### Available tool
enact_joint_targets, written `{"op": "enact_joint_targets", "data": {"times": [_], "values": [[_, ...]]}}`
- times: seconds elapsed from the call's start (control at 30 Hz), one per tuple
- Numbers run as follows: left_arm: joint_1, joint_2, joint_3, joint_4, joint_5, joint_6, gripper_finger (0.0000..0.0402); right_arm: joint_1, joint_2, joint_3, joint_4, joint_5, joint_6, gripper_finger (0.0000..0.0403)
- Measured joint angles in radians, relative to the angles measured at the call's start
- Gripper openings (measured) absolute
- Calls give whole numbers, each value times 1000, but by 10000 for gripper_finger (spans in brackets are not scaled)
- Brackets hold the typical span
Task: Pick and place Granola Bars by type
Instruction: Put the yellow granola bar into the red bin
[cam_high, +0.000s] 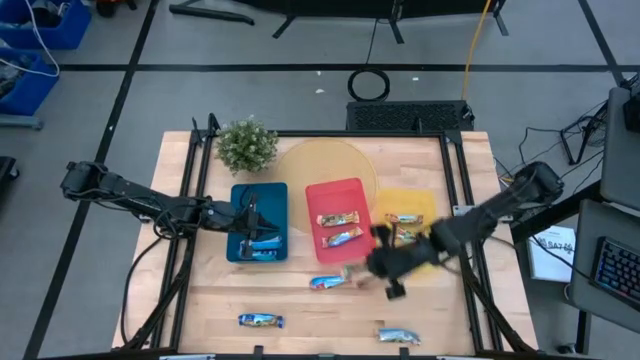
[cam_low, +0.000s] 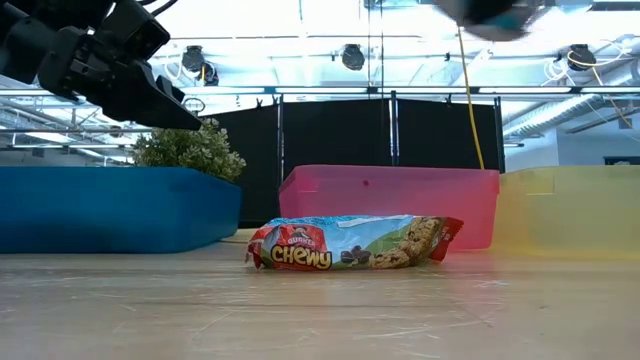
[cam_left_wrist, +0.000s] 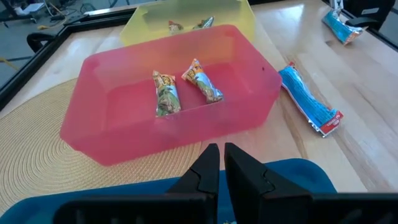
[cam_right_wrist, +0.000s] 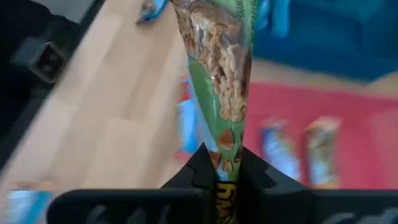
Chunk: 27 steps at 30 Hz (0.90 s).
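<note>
Right claw (cam_right_wrist: 227, 163) pinches a green granola bar (cam_right_wrist: 219, 68) by one end; it hangs limp and light. Left claw (cam_left_wrist: 219, 163), fingers together, hovers over the blue tray (cam_high: 240, 222).

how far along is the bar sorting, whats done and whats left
About halfway. Done: two bars in the red tray, bars also in the blue tray and yellow tray. In hand: the right gripper is shut on a green-wrapped bar near the yellow tray. The left gripper is over the blue tray. Left: three loose bars on the table.
</note>
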Motion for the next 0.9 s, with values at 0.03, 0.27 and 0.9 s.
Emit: {"op": "enact_joint_targets", "data": {"times": [0.03,0.27,0.9], "values": [[0,0,0,0,0,3,33,-44,0,13,0,-23,-64,17],[0,0,0,-1,0,-4,33,-330,109,16,-16,-65,-243,29],[0,0,0,-4,1,19,33,-492,376,17,-40,-172,-345,15]]}}
